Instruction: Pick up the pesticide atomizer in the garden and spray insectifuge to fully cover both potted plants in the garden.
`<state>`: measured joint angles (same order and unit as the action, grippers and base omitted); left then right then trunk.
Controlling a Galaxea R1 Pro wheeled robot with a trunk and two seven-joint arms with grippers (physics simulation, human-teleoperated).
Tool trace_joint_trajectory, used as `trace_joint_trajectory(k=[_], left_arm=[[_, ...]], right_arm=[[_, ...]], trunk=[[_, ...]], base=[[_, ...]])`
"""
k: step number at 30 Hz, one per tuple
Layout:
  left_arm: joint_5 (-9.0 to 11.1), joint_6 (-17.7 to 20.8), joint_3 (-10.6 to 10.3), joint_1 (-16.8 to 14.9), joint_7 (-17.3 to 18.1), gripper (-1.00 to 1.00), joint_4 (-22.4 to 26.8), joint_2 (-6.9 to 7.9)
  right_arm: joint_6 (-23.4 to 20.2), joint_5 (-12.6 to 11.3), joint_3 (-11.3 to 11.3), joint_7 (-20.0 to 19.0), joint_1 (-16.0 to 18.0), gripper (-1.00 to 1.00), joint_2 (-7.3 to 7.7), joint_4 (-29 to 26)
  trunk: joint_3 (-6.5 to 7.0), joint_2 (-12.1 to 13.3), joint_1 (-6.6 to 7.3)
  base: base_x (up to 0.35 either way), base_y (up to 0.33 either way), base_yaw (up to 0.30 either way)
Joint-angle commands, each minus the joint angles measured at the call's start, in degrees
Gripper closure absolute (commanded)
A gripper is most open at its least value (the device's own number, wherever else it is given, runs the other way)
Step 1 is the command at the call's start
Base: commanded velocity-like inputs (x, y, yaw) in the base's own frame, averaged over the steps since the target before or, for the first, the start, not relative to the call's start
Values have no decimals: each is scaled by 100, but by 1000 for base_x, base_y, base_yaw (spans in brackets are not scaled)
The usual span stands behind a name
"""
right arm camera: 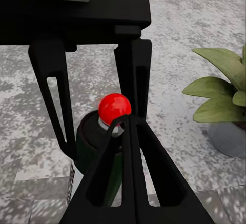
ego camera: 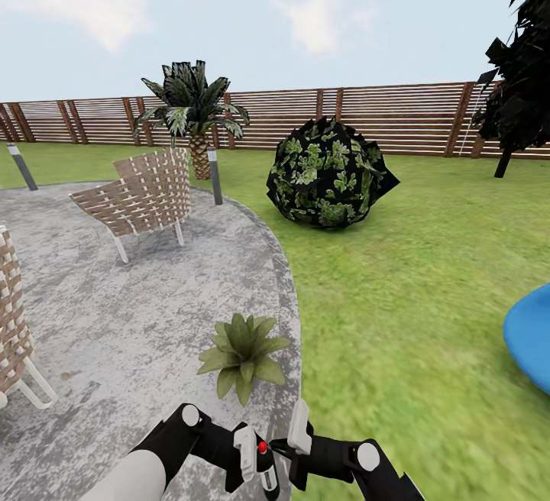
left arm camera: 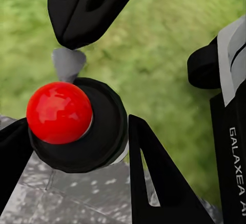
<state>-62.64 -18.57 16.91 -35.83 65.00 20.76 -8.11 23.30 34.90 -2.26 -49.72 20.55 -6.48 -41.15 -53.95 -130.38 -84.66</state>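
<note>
My left gripper (ego camera: 256,461) is shut on the pesticide atomizer (ego camera: 263,457), a dark bottle with a red ball on top, held low in front of me over the patio's edge. In the left wrist view the atomizer (left arm camera: 102,126) sits between that gripper's (left arm camera: 72,129) fingers. My right gripper (ego camera: 296,440) is shut, its tips (right arm camera: 124,124) right at the bottle (right arm camera: 89,142) just below the red ball. One potted plant (ego camera: 244,352), a low green rosette, stands on the paving just beyond both grippers. Its leaves and grey pot (right arm camera: 228,137) also appear in the right wrist view.
The mottled grey patio (ego camera: 114,295) holds a woven chair (ego camera: 141,195) and another at the left edge (ego camera: 11,318). Lawn (ego camera: 397,272) lies to the right with a round dark bush (ego camera: 328,172), a palm (ego camera: 191,111), a bollard (ego camera: 215,176), a blue object (ego camera: 531,337) and the slatted fence (ego camera: 382,115).
</note>
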Motion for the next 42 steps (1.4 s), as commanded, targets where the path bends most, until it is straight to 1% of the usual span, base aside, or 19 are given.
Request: trace_joint_trajectory(k=[1, 14, 19, 22, 24, 25, 28, 29, 30, 31, 32, 34, 35, 37, 38, 39, 40, 41, 42], left_arm=[[-47, -28, 50, -3, 21, 100, 7, -6], [-43, -32, 57, -3, 14, 100, -19, -4], [-102, -16, 20, 23, -28, 100, 34, 104], [-129, -15, 1, 60, -35, 100, 52, 414], [-133, -15, -7, 65, -32, 100, 51, 673], [-133, -15, -9, 66, -32, 100, 51, 758], [-134, -15, -5, 67, -37, 100, 51, 1174], [-134, -15, -4, 67, -38, 100, 54, 1255], [-136, -16, -4, 67, -36, 100, 57, 1380], [-136, -22, -2, 67, -34, 100, 65, 1472], [-130, -23, 18, 67, -33, 100, 93, 1623], [-87, 5, 62, 60, -38, 100, 222, 1847], [-74, 22, 83, 58, -54, 100, 300, 1918], [-55, 48, 267, 52, -243, 100, 457, 2011], [-52, 54, 420, 51, -406, 100, 486, 2021], [-49, 62, 750, 52, -751, 100, 492, 2012], [-48, 66, 975, 51, -973, 100, 490, 2004], [-45, 82, 1309, 51, -1310, 100, 478, 1989], [-42, 128, 1520, 49, -1543, 100, 473, 1983]], right_arm=[[25, 43, 7, -4, 2, 100, -2, -7], [26, 40, 7, -3, 2, 100, -2, -7], [26, 43, 7, -5, 2, 100, 1, 0], [26, 43, 7, -7, 2, 100, 6, -4], [29, 47, 7, -5, 2, 100, 7, -6], [31, 49, 7, -4, 2, 100, 7, -6], [29, 59, 13, -3, 2, 100, 13, -7], [29, 60, 14, -3, 2, 100, 19, -7], [31, 60, 14, -3, 2, -100, 31, -7], [32, 59, 18, -3, 2, -100, 38, -8], [33, 55, 30, -6, 2, -100, 50, -12], [34, 55, 47, -1, 2, -100, 62, -11], [34, 57, 55, 6, 2, -100, 66, -10], [37, 65, 64, 34, 2, -100, 122, 2], [39, 66, 65, 55, 2, -100, 183, 10], [44, 62, 74, 166, 2, -100, 340, 29], [49, 55, 102, 302, 2, -100, 472, 47], [54, 46, 211, 594, 2, -100, 690, 129], [57, 40, 327, 808, 2, -100, 820, 237]], trunk=[[-5, -2, 1], [-5, -2, 1], [-5, -2, 1], [-5, -2, 1], [-5, -2, 1], [-5, -2, 1], [-5, -2, 1], [-5, -2, 1], [-5, -2, 1], [-5, -2, 1], [-5, -2, 1], [-5, -2, 1], [-5, -2, 1], [-5, -2, 1], [-5, -2, 1], [-5, -2, 1], [-5, -2, 1], [-5, -2, 1], [-5, -2, 1]], base=[[0, 0, 0], [0, 0, 0], [0, 0, 0], [0, 0, 0], [0, 0, 0], [0, 0, 0], [0, 0, 0], [0, 0, 0], [0, 0, 0], [0, 0, 0], [0, 0, 0], [0, 0, 0], [0, 0, 0], [0, 0, 0], [0, 0, 0], [0, 0, 0], [0, 0, 0], [0, 0, 0], [0, 0, 0]])
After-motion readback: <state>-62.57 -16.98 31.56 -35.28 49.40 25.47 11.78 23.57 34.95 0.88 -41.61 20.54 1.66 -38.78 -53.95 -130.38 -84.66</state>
